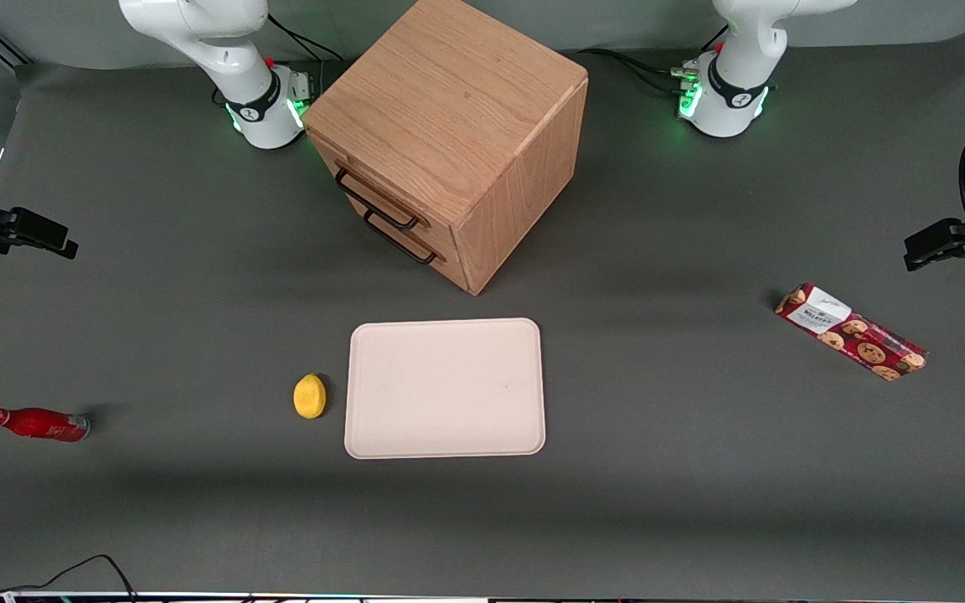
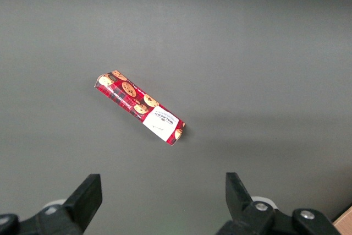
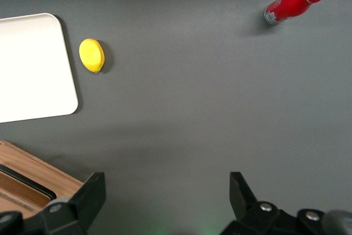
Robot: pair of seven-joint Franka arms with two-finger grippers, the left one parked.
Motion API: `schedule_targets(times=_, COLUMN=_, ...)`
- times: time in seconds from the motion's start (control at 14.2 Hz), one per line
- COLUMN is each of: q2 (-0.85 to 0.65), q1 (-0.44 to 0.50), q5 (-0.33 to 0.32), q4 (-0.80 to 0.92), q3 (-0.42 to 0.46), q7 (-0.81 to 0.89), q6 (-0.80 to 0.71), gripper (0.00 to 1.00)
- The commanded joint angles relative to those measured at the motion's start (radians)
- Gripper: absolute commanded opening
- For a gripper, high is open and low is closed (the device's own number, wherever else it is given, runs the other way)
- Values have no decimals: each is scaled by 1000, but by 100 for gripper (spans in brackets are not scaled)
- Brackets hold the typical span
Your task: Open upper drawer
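Observation:
The oak cabinet (image 1: 457, 109) stands at the back middle of the table, turned at an angle. Its upper drawer (image 1: 363, 186) is shut flush, with a thin black bar handle (image 1: 375, 202) across the front panel. The lower drawer's handle (image 1: 399, 239) sits just beneath. My right gripper (image 3: 165, 184) hangs high over bare mat toward the working arm's end of the table, well apart from the cabinet. Its fingers (image 3: 91, 193) are open wide with nothing between them. A corner of the cabinet (image 3: 38, 171) shows in the right wrist view.
A pale tray (image 1: 446, 388) lies on the mat nearer the front camera than the cabinet, with a lemon (image 1: 309, 395) beside it. A red bottle (image 1: 37, 424) lies toward the working arm's end. A cookie box (image 1: 849, 332) lies toward the parked arm's end.

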Motion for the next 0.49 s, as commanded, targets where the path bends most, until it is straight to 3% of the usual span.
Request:
schedule_targets(times=0.0, q2=10, q1=-5, q5=20, q4=26, q3=-1, q7=1, q6=-18, gripper=100)
schedule_targets(times=0.42, q2=10, q1=4, q5=23, q4=26, q3=-1, q7=3, q6=-18, gripper=100)
